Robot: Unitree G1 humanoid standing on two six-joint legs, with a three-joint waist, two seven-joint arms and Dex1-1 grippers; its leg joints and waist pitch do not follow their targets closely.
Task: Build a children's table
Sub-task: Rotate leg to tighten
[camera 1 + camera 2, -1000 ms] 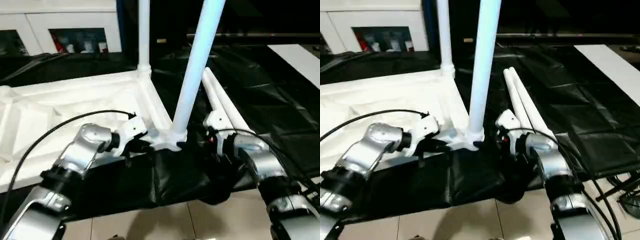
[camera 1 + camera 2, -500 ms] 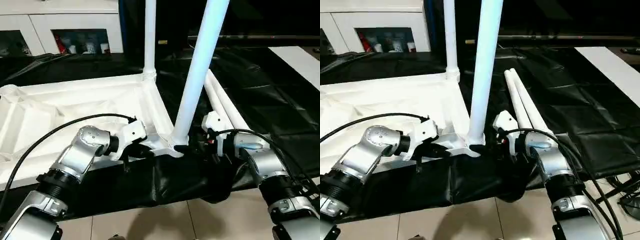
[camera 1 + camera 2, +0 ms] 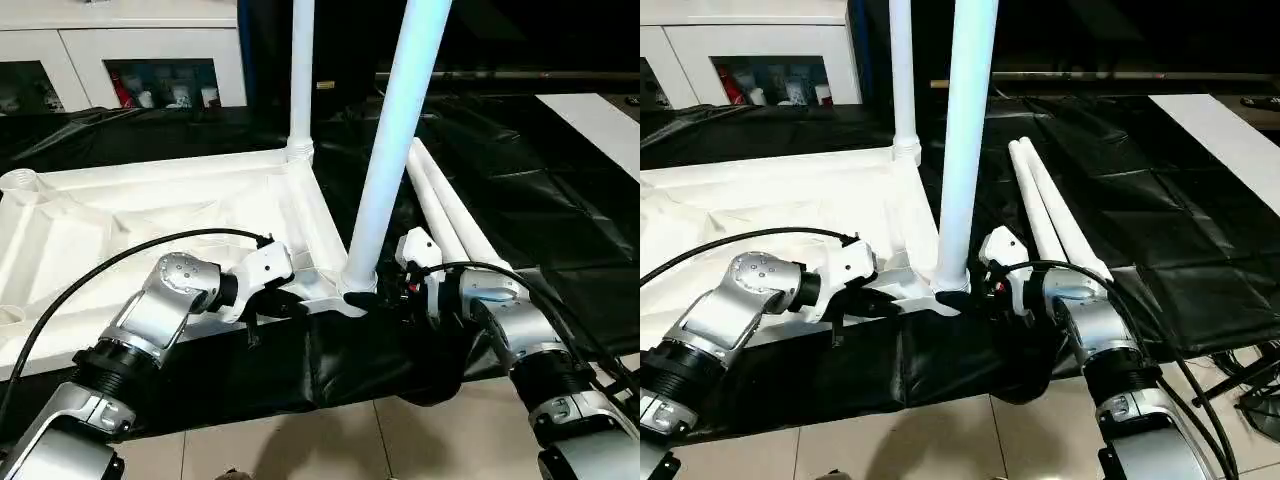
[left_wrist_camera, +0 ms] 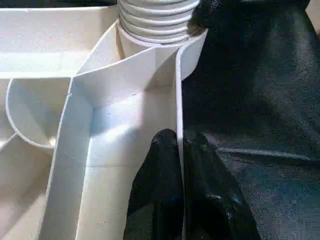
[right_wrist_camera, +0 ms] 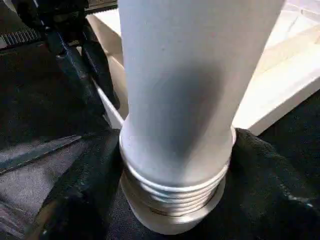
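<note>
Upside-down white kids' table top lies on black-cloth tabletop. Two legs stand in sockets, two spare legs at 3 o'clock. Left end effector pinched on rim; right end effector straddles near leg's base, grip unclear.

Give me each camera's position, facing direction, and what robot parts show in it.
Left and right eye views: head-mounted stereo pair, looking forward and down at the upturned tabletop on the black cloth; both silver forearms show.
Left wrist view: along the left gripper, pinching the tabletop's side wall below the near leg.
Right wrist view: along the right gripper, facing that near leg's threaded base, a finger on either side.
Shared: both wrist views show the same near leg in its corner socket; the right wrist view also catches the left gripper.
</note>
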